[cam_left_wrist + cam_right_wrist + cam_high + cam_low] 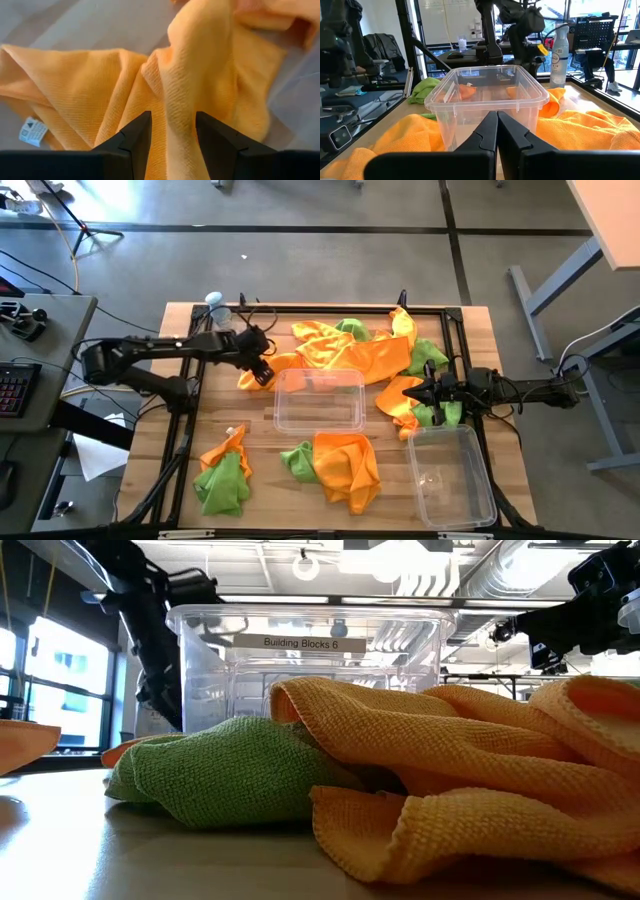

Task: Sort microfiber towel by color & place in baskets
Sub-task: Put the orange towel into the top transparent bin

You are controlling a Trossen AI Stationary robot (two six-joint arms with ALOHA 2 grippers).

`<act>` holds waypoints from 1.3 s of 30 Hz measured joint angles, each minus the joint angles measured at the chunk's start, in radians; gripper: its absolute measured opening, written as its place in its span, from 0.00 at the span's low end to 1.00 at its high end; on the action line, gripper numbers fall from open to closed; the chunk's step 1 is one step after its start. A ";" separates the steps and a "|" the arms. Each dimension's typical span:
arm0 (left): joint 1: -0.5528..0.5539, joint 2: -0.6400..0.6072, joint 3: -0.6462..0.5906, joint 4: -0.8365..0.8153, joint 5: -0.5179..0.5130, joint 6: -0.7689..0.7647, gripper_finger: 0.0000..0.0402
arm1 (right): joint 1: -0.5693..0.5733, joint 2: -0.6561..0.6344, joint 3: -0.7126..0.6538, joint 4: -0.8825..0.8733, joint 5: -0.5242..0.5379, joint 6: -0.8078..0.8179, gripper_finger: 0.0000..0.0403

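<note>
Orange and lime green microfiber towels lie in heaps: a big orange and green heap [350, 350] at the far side, an orange one [345, 465] with a green one [298, 460] near the front, and a green and orange pair [222, 475] at the near left. One clear basket [320, 400] stands mid-table and another [450, 475] at the near right. My left gripper [262, 370] is at the left end of the orange heap, part open over a towel. My right gripper [415, 393] is shut, hovering over orange and green towels [440, 412] right of the middle basket [490, 100]. My left gripper [172, 135] has a raised fold [175, 100] of an orange towel between its two fingers, coming slanting down from the table's left. The fold runs as a ridge away from the fingers. The rest of the towel lies spread on the table, its label [32, 131] showing.
A small water bottle [215, 305] stands at the far left corner. A black frame [455, 315] edges the table top. In the low view a green towel [220, 775] and an orange one [470, 780] lie before the labelled basket [310, 650]. Bare wood shows at the near left.
</note>
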 joint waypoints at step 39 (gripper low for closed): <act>-0.212 -0.193 0.710 -0.341 -0.453 -0.051 0.00 | 0.000 0.000 0.000 0.000 0.000 0.000 0.00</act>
